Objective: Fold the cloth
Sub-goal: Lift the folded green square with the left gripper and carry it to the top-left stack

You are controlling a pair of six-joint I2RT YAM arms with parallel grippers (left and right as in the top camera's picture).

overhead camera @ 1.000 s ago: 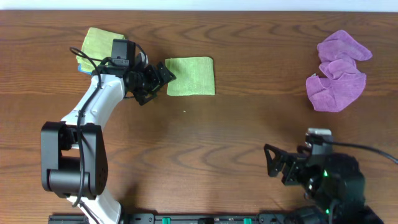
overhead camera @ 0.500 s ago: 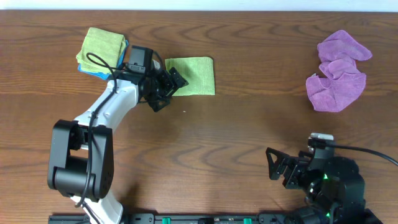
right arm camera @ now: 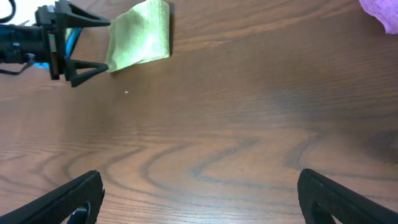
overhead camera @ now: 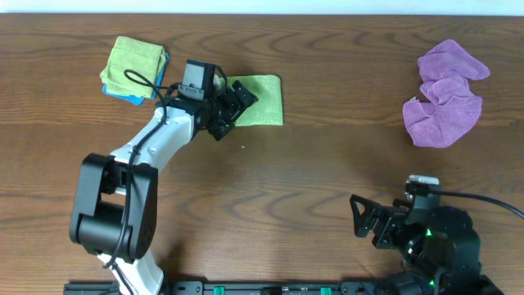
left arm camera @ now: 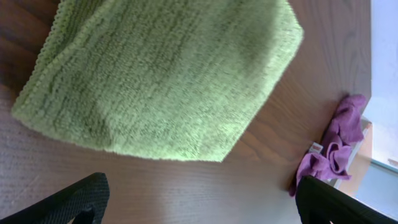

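One green cloth (overhead camera: pixel 264 100) is laid flat at the far side of the table (overhead camera: pixel 311 180). It is judged soft, light and limp, best pinched at a corner. The left gripper (overhead camera: pixel 235 111) is spread wide at its left edge, empty. The right gripper (overhead camera: pixel 359 217) is likewise spread and empty.

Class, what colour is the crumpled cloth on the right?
Purple; the crumpled cloth shows best overhead.

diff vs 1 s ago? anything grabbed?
Left claw travelled right and is now over the left edge of the folded green cloth; it is open and has grasped nothing. Right claw shifted slightly toward the table's near edge, open. Green cloth, cloth stack and purple cloth lie as before.
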